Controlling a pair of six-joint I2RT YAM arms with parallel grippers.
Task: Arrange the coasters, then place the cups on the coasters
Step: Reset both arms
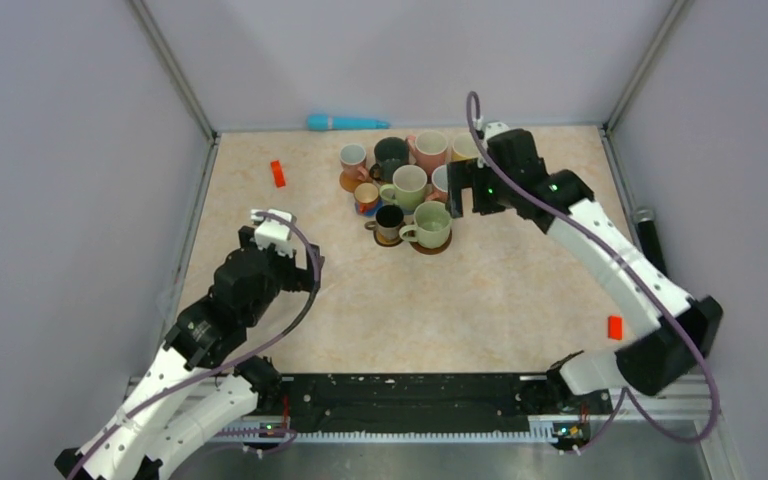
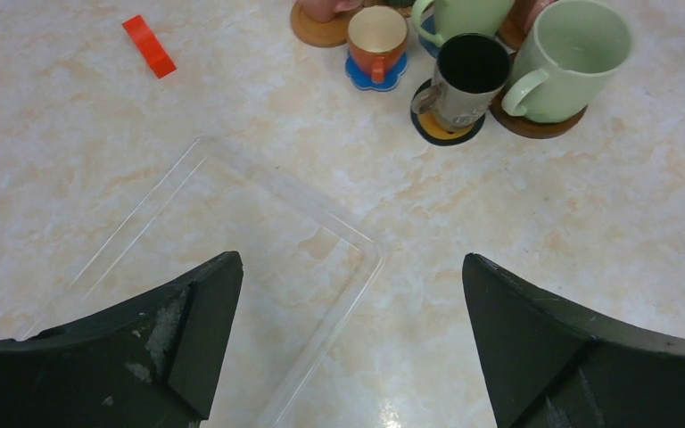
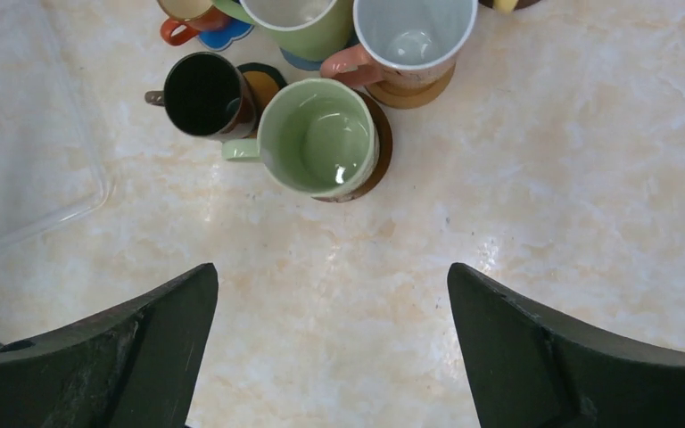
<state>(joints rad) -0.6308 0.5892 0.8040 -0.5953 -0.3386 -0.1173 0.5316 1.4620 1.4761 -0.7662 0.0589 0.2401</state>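
Note:
Several cups stand bunched at the back middle of the table, each on a coaster. The nearest pale green cup point(image 1: 432, 224) point(image 3: 317, 138) sits on a dark brown coaster point(image 3: 382, 147). Left of it a black cup point(image 1: 389, 220) point(image 2: 468, 76) rests on a black-rimmed coaster point(image 2: 441, 132). A small orange cup point(image 2: 376, 36) stands on a blue scalloped coaster point(image 2: 357, 78). My right gripper point(image 1: 472, 205) point(image 3: 331, 267) hangs open and empty just right of the bunch. My left gripper point(image 2: 350, 259) is open and empty, well short of the cups, above a clear tray.
A clear plastic tray point(image 2: 370, 250) lies on the table under my left gripper. One red block point(image 1: 278, 173) lies at the back left and another point(image 1: 615, 326) at the near right. A teal object point(image 1: 345, 123) rests against the back wall. A black microphone point(image 1: 648, 235) lies along the right edge.

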